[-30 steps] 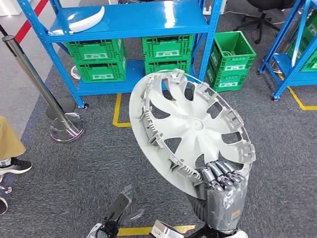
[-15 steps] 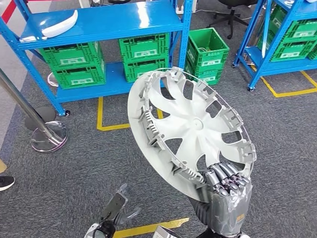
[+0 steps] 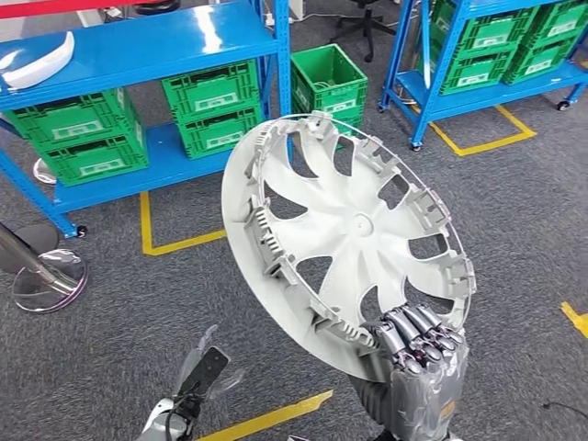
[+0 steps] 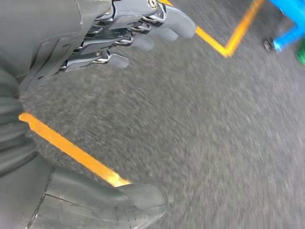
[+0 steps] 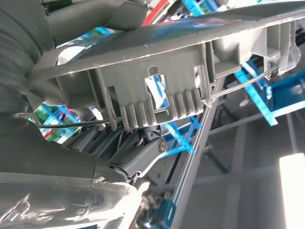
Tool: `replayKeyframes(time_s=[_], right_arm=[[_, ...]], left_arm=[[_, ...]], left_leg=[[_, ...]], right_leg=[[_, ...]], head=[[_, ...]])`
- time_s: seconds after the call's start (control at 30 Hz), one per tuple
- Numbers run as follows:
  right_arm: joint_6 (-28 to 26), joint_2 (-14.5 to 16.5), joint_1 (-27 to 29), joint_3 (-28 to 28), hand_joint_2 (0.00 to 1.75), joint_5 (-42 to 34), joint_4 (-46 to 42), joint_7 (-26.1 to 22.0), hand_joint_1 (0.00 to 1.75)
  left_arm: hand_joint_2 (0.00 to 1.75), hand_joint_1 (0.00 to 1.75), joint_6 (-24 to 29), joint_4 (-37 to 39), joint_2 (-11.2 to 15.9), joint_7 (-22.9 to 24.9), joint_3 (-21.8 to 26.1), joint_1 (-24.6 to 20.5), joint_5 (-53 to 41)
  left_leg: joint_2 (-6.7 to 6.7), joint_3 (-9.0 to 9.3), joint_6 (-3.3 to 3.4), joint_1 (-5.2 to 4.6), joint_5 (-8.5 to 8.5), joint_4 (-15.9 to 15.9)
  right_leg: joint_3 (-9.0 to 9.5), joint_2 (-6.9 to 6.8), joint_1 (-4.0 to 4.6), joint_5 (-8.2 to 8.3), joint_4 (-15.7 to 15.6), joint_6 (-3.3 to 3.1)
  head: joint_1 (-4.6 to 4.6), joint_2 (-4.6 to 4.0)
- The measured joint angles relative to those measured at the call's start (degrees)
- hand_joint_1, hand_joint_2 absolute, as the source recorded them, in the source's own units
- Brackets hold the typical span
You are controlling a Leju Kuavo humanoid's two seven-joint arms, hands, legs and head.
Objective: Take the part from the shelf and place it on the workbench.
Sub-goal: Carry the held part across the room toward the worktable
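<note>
Camera panned, right hand gripping hubcap

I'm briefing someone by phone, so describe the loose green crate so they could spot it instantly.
Find the blue shelf across the grey carpet; just past its right-hand upright sits the green crate. Unlike the stacked green crates inside the racks, it sits outside them on another green crate, with its top open.
</note>
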Motion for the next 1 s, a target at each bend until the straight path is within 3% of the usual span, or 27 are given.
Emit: replayKeyframes(time_s=[0.07, 0.1, 0.17, 0.23, 0.3, 0.33, 0.37, 0.47, 0.5, 0.57, 0.6, 0.67, 0.73, 0.8, 0.83, 0.87, 0.93, 1.0], right_arm=[[0.0, 0.1, 0.4, -0.4, 1.75, 0.0, -0.3, -0.3, 1.75], [0.0, 0.1, 0.5, -0.5, 1.75, -0.1, -0.4, -0.4, 1.75], [0.0, 0.2, 0.8, -0.8, 1.75, -0.2, -0.6, -0.5, 1.75], [0.0, 0.2, 0.9, -0.9, 1.75, -0.2, -0.7, -0.5, 1.75], [0.0, 0.2, 1.0, -1.1, 1.75, -0.2, -0.7, -0.3, 1.75], [0.0, 0.2, 1.0, -1.1, 1.75, -0.2, -0.7, -0.3, 1.75], [0.0, 0.2, 1.1, -1.2, 1.75, -0.2, -0.8, -0.2, 1.75], [0.0, 0.2, 1.7, -1.5, 1.75, -0.2, -1.3, -0.3, 1.75], [0.0, 0.2, 2.1, -1.7, 1.75, -0.3, -1.6, -0.4, 1.75], [0.0, 0.3, 3.3, -2.3, 1.75, -0.3, -2.0, -0.4, 1.75], [0.0, 0.3, 3.9, -2.6, 1.75, -0.3, -2.2, -0.4, 1.75], [0.0, 0.3, 4.7, -3.0, 1.75, -0.3, -2.5, -0.4, 1.75], [0.0, 0.4, 5.0, -3.1, 1.75, -0.3, -2.5, -0.4, 1.75], [0.0, 0.4, 5.2, -3.2, 1.75, -0.3, -2.5, -0.4, 1.75], [0.0, 0.4, 5.4, -3.3, 1.75, -0.3, -2.6, -0.5, 1.75], [0.0, 0.4, 5.7, -3.5, 1.75, -0.3, -2.7, -0.5, 1.75], [0.0, 0.7, 6.4, -4.0, 1.75, -0.3, -3.0, -0.9, 1.75], [0.0, 1.0, 7.1, -4.5, 1.75, -0.3, -3.3, -1.4, 1.75]], left_arm=[[1.75, 0.0, -1.2, 0.0, -0.1, 0.7, -0.3, -0.2, 0.0], [1.75, 0.0, -1.5, 0.0, -0.3, 0.9, -0.3, -0.3, 0.0], [1.75, 0.0, -1.8, 0.0, -0.6, 1.0, -0.4, -0.4, 0.0], [1.75, 0.0, -2.4, 0.0, -0.6, 1.2, -0.4, -0.3, 0.1], [1.75, 0.0, -3.5, 0.1, -0.5, 1.6, -0.4, 0.0, 0.4], [1.75, 0.0, -4.0, 0.1, -0.4, 1.8, -0.4, 0.0, 0.5], [1.75, 0.0, -4.3, 0.1, -0.4, 1.9, -0.4, 0.1, 0.5], [1.75, 0.0, -3.7, 0.1, -0.5, 1.4, -0.9, 0.0, -0.5], [1.75, 0.0, -3.2, 0.1, -0.5, 1.2, -1.2, 0.1, -0.8], [1.75, 0.0, -2.7, 0.1, -0.6, 1.0, -1.7, 0.1, -1.2], [1.75, 0.0, -2.7, 0.1, -0.6, 1.0, -1.9, 0.1, -1.2], [1.75, 0.0, -3.2, 0.1, -0.7, 0.9, -2.0, 0.1, -1.2], [1.75, 0.0, -3.7, 0.1, -0.6, 0.8, -2.1, 0.3, -1.2], [1.75, 0.0, -3.6, 0.1, -0.4, 0.7, -2.1, 0.7, -1.1], [1.75, 0.0, -3.1, 0.1, -0.3, 0.6, -2.1, 0.8, -1.0], [1.75, 0.0, -2.2, 0.1, -0.3, 0.5, -2.1, 0.9, -0.9], [1.75, 0.0, 0.6, 0.1, -0.2, 0.0, -2.1, 0.8, -0.9], [1.75, 0.0, 4.1, 0.1, -0.2, -0.4, -2.1, 0.7, -1.3]], left_leg=[[0.64, 0.08, 0.19, 0.02, -0.24, -0.7], [1.35, 0.07, 0.36, 0.12, -0.11, -1.1], [2.82, 0.07, 0.77, 0.3, 0.34, -1.7], [4.39, -0.07, 1.0, 0.13, 0.49, -1.8], [6.15, -0.23, 1.03, -0.1, 0.5, -1.7], [6.99, -0.27, 1.03, -0.21, 0.5, -1.7], [7.75, -0.26, 1.02, -0.31, 0.48, -1.7], [9.36, -0.14, 0.67, -0.85, 0.31, -1.6], [9.76, -0.13, 0.48, -1.02, 0.27, -1.5], [10.64, -0.11, 0.08, -1.14, 0.3, -1.4], [10.6, -0.11, -0.21, -1.05, 0.05, -1.2], [8.45, -0.92, -0.86, -0.75, -2.03, 1.1], [5.54, -3.61, -1.31, -0.42, -5.98, 7.7], [4.64, -6.36, -1.44, -0.3, -8.31, 14.1], [4.53, -6.64, -1.42, -0.29, -7.85, 14.7], [4.33, -5.9, -1.32, -0.28, -6.32, 13.2], [2.62, -2.49, -0.91, -0.16, -2.32, 6.2], [0.44, -0.04, -0.53, 0.04, -0.63, 0.7]], right_leg=[[-0.75, 1.14, -0.12, 0.53, -0.1, 0.86], [-1.22, 0.76, -0.09, 0.47, 0.1, 1.19], [-2.9, -2.13, 0.11, -1.38, 2.8, 1.64], [-6.13, -5.26, 0.14, -5.14, 9.8, 1.89], [-8.46, -5.98, 0.11, -7.15, 15.3, 2.08], [-8.12, -6.13, 0.12, -6.66, 15.2, 2.07], [-6.55, -6.44, 0.15, -5.27, 12.8, 1.97], [0.25, -9.6, 0.69, -1.64, 1.7, 1.07], [1.23, -10.26, 0.88, -1.42, 0.0, 0.73], [1.22, -9.49, 0.98, -1.29, -0.4, 0.13], [1.16, -8.94, 0.89, -1.1, -0.5, -0.16], [1.05, -7.71, 0.61, -0.68, -0.7, -0.8], [0.89, -6.33, 0.48, -0.41, -0.8, -1.18], [0.7, -4.76, 0.5, -0.28, -0.7, -1.25], [0.64, -3.96, 0.5, -0.23, -0.7, -1.23], [0.61, -3.16, 0.5, -0.2, -0.5, -1.18], [0.55, -1.68, 0.51, -0.15, -0.3, -1.03], [0.08, -0.44, 0.54, 0.01, 0.1, -0.53]], head=[[-0.12, 0.0], [-0.11, 0.0], [0.27, 0.0], [0.64, 0.0], [0.67, 0.0], [0.67, 0.0], [0.67, 0.0], [0.6, 0.0], [0.58, 0.0], [0.5, 0.0], [0.54, 0.0], [0.42, 0.0], [0.28, 0.0], [0.28, 0.0], [0.28, 0.0], [0.28, 0.0], [0.3, 0.0], [0.32, 0.0]])
